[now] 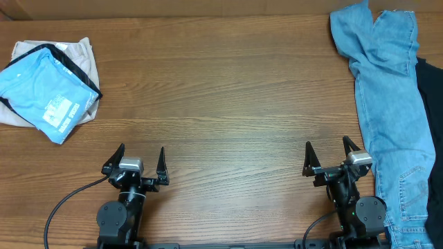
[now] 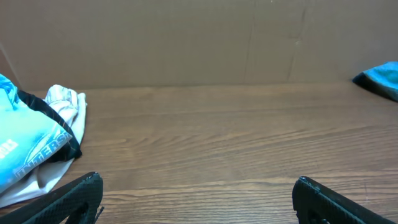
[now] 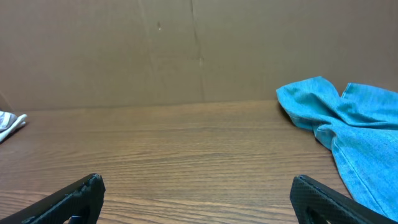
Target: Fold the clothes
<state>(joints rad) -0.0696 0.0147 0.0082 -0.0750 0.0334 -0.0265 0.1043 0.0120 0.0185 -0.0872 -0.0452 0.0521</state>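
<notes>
The light sky-blue T-shirt [image 1: 41, 90] lies folded at the far left of the table, small white print facing up, on top of a cream garment [image 1: 79, 55]. It also shows at the left edge of the left wrist view [image 2: 25, 146]. My left gripper [image 1: 136, 160] is open and empty near the front edge, well to the right of the shirt; its fingertips frame bare wood in the left wrist view [image 2: 198, 186]. My right gripper [image 1: 331, 155] is open and empty near the front right, also seen in the right wrist view [image 3: 198, 186].
Darker blue denim jeans [image 1: 387, 90] lie stretched along the right side, front to back, also in the right wrist view [image 3: 348, 124]. A black garment [image 1: 435, 104] lies at the far right edge. A black strip edges the folded pile [image 1: 73, 69]. A brown wall stands behind the table [image 2: 186, 37].
</notes>
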